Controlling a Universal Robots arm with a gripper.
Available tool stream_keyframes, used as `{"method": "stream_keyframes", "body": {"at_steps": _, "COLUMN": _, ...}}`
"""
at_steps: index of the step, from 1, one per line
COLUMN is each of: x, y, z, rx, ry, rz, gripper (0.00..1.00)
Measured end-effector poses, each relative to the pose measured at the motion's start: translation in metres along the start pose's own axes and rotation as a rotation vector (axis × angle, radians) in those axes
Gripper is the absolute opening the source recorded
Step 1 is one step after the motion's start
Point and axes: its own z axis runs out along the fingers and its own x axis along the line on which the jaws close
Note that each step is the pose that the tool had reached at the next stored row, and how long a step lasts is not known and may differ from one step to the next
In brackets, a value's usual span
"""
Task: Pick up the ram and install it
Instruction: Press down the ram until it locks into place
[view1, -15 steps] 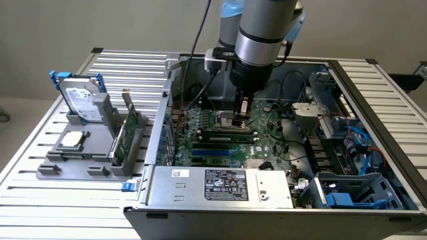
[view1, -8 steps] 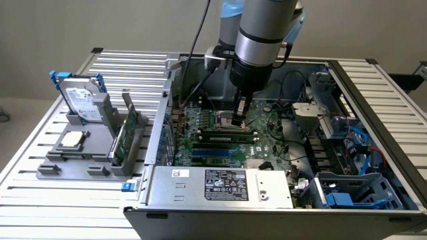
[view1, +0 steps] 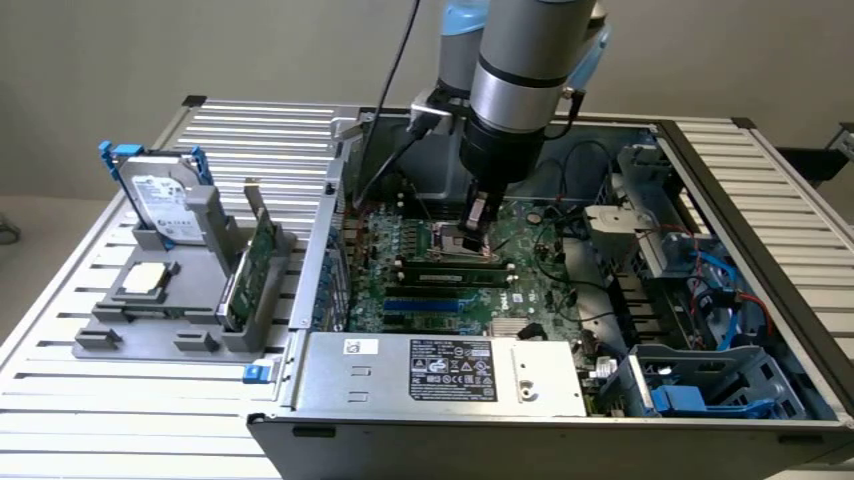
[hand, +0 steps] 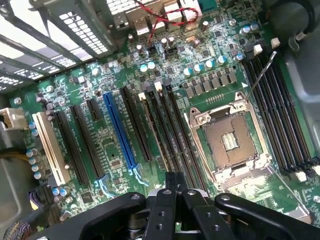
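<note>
The ram (view1: 454, 270), a narrow green stick with black chips, stands on edge in a memory slot on the motherboard (view1: 534, 290) inside the open computer case. My gripper (view1: 477, 234) hangs straight down just above it, beside the bare processor socket (hand: 230, 142). In the wrist view the gripper (hand: 174, 192) has its black fingers (hand: 159, 210) drawn together, and I see nothing hand-length held between them. The black memory slots (hand: 167, 135) run away from the fingertips; from this angle I cannot pick the stick out among them.
On the exterior view's left, a grey holder (view1: 147, 335) carries a hard drive with blue rails (view1: 163, 205), a processor chip (view1: 144, 280) and a green expansion card (view1: 254, 268). The power supply (view1: 441, 375) and drive cage (view1: 701, 385) crowd the case's near side; cables hang behind the arm.
</note>
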Motion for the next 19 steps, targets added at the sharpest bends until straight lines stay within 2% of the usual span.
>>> {"method": "stream_keyframes", "body": {"at_steps": 19, "x": 0.0000, "y": 0.0000, "z": 0.0001, "rx": -0.0059, "ry": -0.0205, "rz": 0.313, "gripper": 0.11}}
